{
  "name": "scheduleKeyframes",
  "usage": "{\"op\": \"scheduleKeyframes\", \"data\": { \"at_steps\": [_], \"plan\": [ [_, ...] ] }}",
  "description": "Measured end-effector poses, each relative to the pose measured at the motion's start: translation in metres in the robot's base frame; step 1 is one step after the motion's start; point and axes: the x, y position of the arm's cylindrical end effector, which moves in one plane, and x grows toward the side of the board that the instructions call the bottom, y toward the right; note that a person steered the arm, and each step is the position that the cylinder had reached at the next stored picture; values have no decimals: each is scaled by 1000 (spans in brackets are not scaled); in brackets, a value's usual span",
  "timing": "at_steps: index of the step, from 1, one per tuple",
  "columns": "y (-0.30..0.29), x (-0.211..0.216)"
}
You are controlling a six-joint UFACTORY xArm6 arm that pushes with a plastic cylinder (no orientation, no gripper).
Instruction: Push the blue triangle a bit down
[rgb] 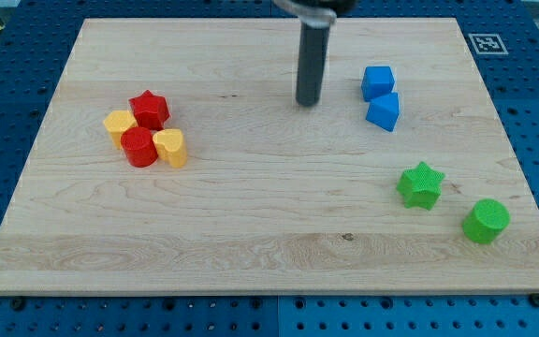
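Observation:
The blue triangle lies on the wooden board at the upper right, touching a blue cube just above it. My rod comes down from the view's top, and my tip rests on the board to the left of the blue triangle, about a rod's length of bare wood away. It touches no block.
A cluster at the left holds a red star, a yellow block, a red cylinder and a yellow heart-like block. A green star and a green cylinder sit at the lower right.

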Motion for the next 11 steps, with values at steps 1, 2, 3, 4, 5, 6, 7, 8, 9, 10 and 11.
{"op": "scheduleKeyframes", "data": {
  "at_steps": [1,2,3,4,5,6,7,8,9,10,11],
  "plan": [
    [0,-60],
    [8,-54],
    [90,-42],
    [142,-27],
    [144,-1],
    [144,32],
    [141,43],
    [115,43],
    [84,43],
    [83,44],
    [79,52]
  ]
}}
